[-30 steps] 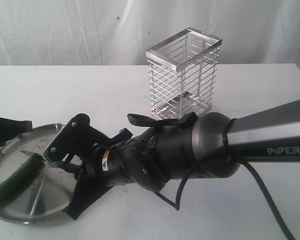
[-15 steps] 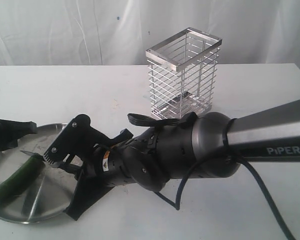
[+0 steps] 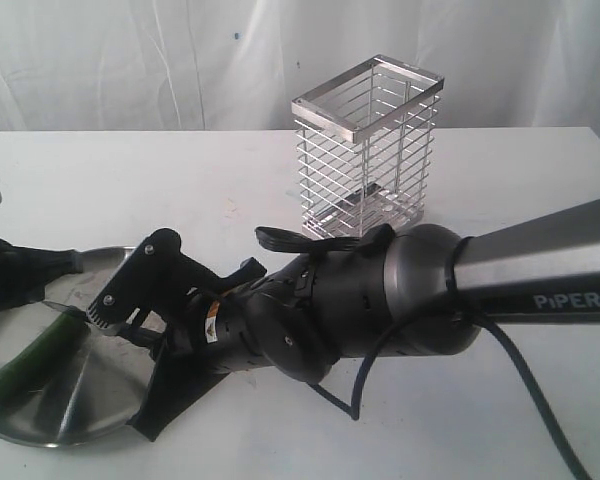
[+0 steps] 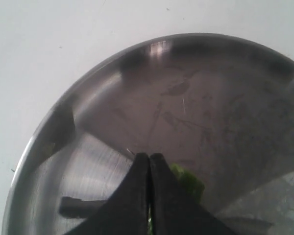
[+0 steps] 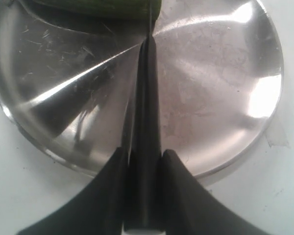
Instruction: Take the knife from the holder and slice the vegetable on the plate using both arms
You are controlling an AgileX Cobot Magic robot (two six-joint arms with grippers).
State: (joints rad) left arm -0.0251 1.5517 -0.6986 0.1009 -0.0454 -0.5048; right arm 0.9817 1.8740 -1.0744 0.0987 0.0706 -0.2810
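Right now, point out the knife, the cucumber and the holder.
knife point(image 5: 146, 137), right wrist view, on the black handle.
cucumber point(image 3: 30, 362), exterior view, on its green skin at mid-length.
holder point(image 3: 365, 165), exterior view, on the wire side wall.

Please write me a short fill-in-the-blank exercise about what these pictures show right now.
1. The right gripper is shut on the black handle of the ______.
2. The cucumber lies on the steel ______.
3. The wire holder stands upright on the white table and holds no ______.
4. The fingers of the left gripper are pressed ______ above the plate.

Missing words: knife; plate; knife; together
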